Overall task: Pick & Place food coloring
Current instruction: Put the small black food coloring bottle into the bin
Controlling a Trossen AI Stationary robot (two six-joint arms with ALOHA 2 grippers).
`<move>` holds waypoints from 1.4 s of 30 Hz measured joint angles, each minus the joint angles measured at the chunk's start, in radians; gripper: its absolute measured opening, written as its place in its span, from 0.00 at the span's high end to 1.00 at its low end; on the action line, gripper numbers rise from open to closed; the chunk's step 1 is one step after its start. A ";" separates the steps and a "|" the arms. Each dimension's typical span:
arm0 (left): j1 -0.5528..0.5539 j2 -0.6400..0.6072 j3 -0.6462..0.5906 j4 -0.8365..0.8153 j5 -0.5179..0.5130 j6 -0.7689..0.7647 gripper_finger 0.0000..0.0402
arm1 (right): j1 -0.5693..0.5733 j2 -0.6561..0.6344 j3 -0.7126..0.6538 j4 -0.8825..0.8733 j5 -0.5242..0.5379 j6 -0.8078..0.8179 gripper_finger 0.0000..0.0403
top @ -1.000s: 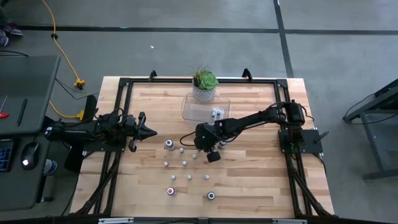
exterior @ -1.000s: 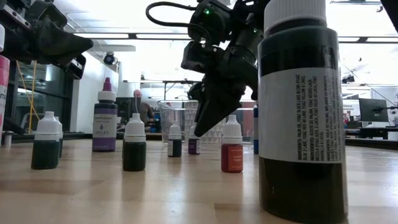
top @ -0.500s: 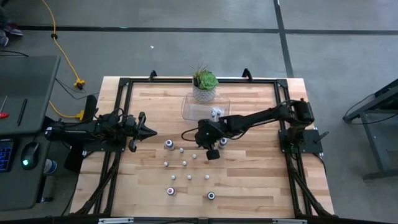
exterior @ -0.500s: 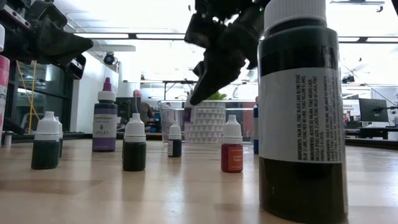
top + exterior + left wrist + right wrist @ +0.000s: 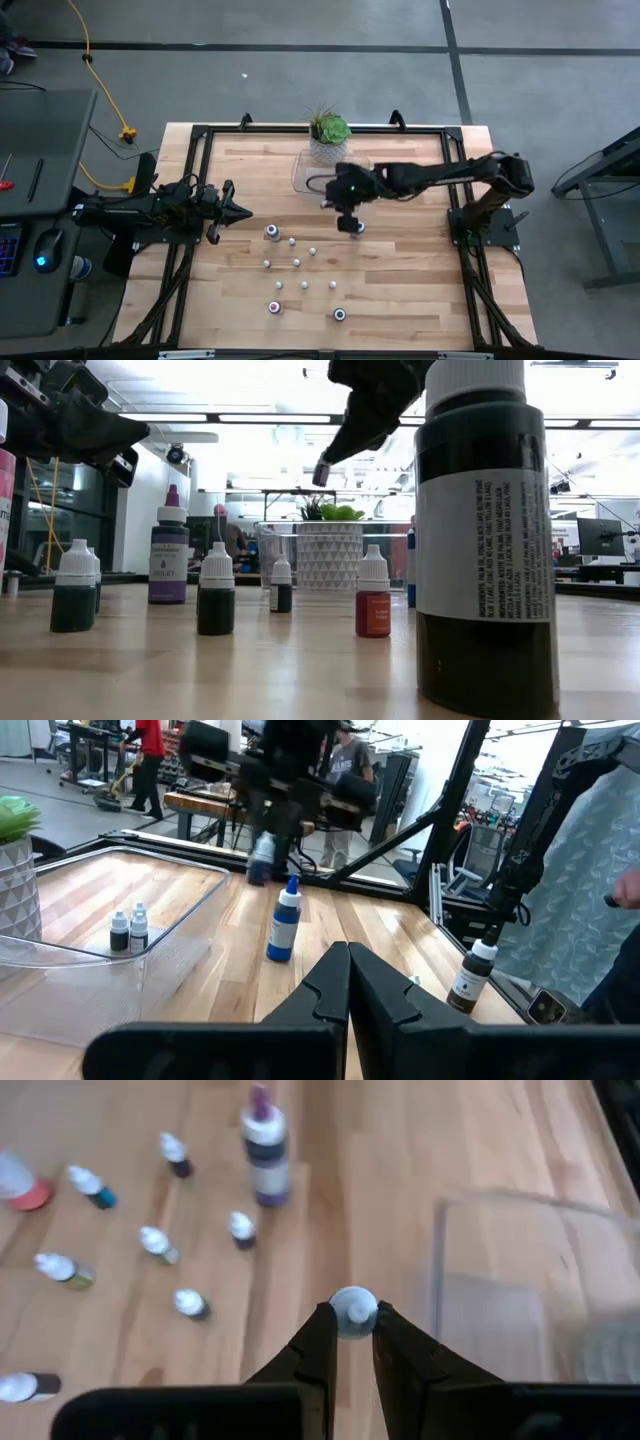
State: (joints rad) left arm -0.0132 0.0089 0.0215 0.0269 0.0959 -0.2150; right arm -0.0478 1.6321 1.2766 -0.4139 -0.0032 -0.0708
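R gripper (image 5: pixel 349 1342) nearly closed, fingers pinching white cap of one small food coloring bottle (image 5: pixel 352 1310), lifted clear of the table (image 5: pixel 400 270). Clear tray (image 5: pixel 520 1280) edge just beside/ahead of it; 2 small bottles (image 5: pixel 128 928) already inside. Other bottles (image 5: pixel 170 1230) stand on wood behind gripper, well apart, open wood between. L gripper (image 5: pixel 238 211) waits at left side, fingers together, holding nothing.

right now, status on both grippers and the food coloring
Right gripper shut on small white-capped bottle, lifted beside clear tray. Left gripper shut, parked at table's left. Remaining bottles on table. Nothing blocking the tray.
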 joint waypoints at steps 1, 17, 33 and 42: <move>0.000 0.000 0.000 0.000 0.000 0.000 1.00 | -0.013 -0.009 0.000 -0.019 0.005 0.018 0.91; 0.000 0.000 0.000 0.000 0.000 0.000 1.00 | -0.210 -0.053 -0.086 -0.196 0.063 0.253 0.89; 0.000 0.000 0.000 0.000 0.000 0.000 1.00 | -0.273 -0.017 -0.201 -0.068 0.082 0.251 0.88; 0.000 0.000 0.000 0.000 0.000 0.000 1.00 | -0.285 0.045 -0.201 -0.021 0.041 0.254 0.87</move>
State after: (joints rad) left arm -0.0132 0.0086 0.0214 0.0267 0.0956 -0.2150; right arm -0.3332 1.6773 1.0756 -0.4345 0.0377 0.1833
